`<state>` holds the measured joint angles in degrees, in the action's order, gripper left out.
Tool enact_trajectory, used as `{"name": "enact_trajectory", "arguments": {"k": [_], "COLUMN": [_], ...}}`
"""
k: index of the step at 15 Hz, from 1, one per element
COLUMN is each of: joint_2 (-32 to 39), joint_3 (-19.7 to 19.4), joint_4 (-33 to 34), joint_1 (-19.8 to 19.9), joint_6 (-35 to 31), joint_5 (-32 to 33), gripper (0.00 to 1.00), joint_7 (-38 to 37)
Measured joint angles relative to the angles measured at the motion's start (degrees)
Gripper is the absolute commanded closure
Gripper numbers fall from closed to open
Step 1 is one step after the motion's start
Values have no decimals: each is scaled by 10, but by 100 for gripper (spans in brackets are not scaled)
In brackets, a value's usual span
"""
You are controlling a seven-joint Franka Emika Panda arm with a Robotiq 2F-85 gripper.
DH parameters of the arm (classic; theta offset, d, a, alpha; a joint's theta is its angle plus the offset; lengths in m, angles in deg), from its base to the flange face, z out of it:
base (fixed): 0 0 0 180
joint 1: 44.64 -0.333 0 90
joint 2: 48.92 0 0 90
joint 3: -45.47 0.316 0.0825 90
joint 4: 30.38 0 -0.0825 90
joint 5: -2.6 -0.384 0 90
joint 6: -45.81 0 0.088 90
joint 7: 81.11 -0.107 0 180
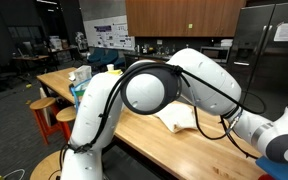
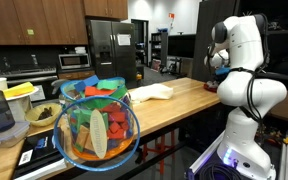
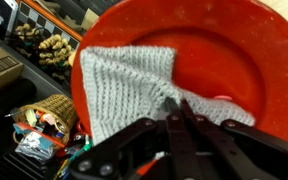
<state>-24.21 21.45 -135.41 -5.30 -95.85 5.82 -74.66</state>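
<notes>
In the wrist view, a brown woven basket (image 3: 46,112) of clutter sits just beside the left rim of the round red plate (image 3: 234,50). Bare red lies open to the right. The grey knitted cloth (image 3: 124,85) lies on the plate, its long axis running left to right and dipping rightward. Your gripper (image 3: 179,110) is pinched together on its fold.

Below the gripper (image 3: 179,118) the red plate (image 3: 224,50) runs past the wrist view's top and right edges; part of the grey knitted cloth (image 3: 124,85) disappears between its fingertips.
</notes>
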Motion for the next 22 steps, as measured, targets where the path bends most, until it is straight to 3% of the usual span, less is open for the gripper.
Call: {"name": "enact_trajectory", "arguments": {"k": [5,12,22], "joint_2": [-14,-19,-49], "joint_3": [16,19,19], "joint_4": [38,39,93], "joint_1": [-1,-1,41], "joint_6": [-1,-6,-8], "joint_5": [-12,-17,-102], "gripper": [99,99,99], "joint_7": [0,-2,-2]}}
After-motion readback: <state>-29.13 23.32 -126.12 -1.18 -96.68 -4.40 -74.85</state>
